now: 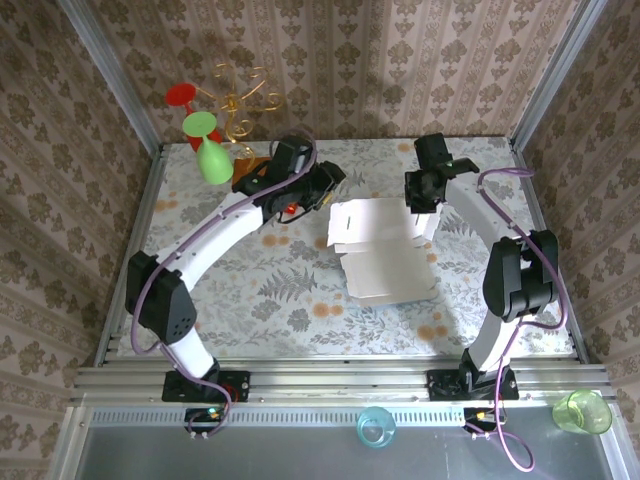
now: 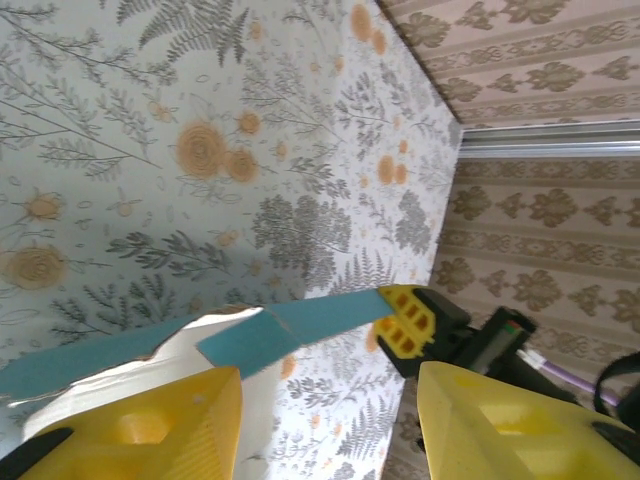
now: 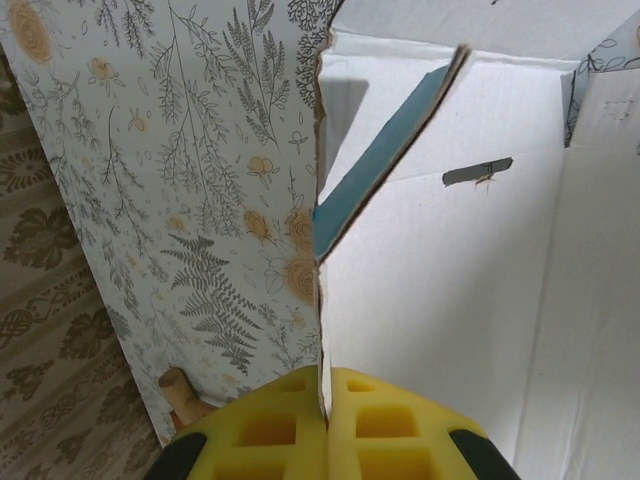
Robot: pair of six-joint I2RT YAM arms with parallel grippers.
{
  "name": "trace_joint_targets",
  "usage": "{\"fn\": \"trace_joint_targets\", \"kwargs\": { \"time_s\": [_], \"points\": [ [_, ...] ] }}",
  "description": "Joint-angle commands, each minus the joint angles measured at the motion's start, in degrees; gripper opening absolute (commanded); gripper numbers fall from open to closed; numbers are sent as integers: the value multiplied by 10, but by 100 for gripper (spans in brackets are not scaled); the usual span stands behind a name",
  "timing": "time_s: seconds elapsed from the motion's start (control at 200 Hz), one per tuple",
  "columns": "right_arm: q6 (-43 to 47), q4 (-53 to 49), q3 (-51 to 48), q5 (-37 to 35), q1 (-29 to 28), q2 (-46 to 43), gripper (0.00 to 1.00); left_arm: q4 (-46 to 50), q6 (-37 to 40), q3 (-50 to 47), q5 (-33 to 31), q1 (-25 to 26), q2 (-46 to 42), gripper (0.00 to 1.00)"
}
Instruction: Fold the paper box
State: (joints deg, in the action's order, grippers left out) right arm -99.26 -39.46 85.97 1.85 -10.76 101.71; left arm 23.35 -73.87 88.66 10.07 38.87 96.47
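Note:
The paper box lies partly folded mid-table, white inside up, with a rear panel raised. My right gripper is at its far right corner. In the right wrist view its yellow fingers are shut on the thin edge of a white wall, and a light-blue flap stands ahead of them. My left gripper hovers at the box's far left side. In the left wrist view the left gripper is open with nothing between its fingers. The blue flap runs just ahead of it, over to the right gripper's fingers.
A green plastic goblet, a red one and a gold wire stand sit at the back left by an orange-brown wooden piece. A blue cup and a green cup stand on the near ledge. Patterned walls enclose the table.

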Motion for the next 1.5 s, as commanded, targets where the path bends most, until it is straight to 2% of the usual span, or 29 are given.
{"fn": "trace_joint_targets", "kwargs": {
  "time_s": [0.0, 0.13, 0.765, 1.055, 1.22, 1.355, 1.495],
  "points": [
    [-15, 4, -8, -18, -4, -19, 0, -19, -37, 9, 17, 3, 14, 50],
    [-19, 9, -10, -17, -6, -21, 0, -31, -45, 18, 37, 9, 38, 50],
    [-24, 18, -13, -12, -6, -18, 0, -64, -83, -3, 56, 19, 73, 49],
    [-25, 26, -27, -9, -11, -29, 0, -76, -98, 25, 65, 15, 108, 48],
    [-25, 36, -44, -12, -13, -40, 0, -83, -105, 27, 70, 11, 118, 41],
    [-24, 40, -51, -13, -12, -44, 0, -87, -110, 14, 67, 7, 114, 25],
    [-17, 69, -67, -15, -15, -54, 0, -111, -127, -10, 66, 5, 108, 16]
  ]
}}
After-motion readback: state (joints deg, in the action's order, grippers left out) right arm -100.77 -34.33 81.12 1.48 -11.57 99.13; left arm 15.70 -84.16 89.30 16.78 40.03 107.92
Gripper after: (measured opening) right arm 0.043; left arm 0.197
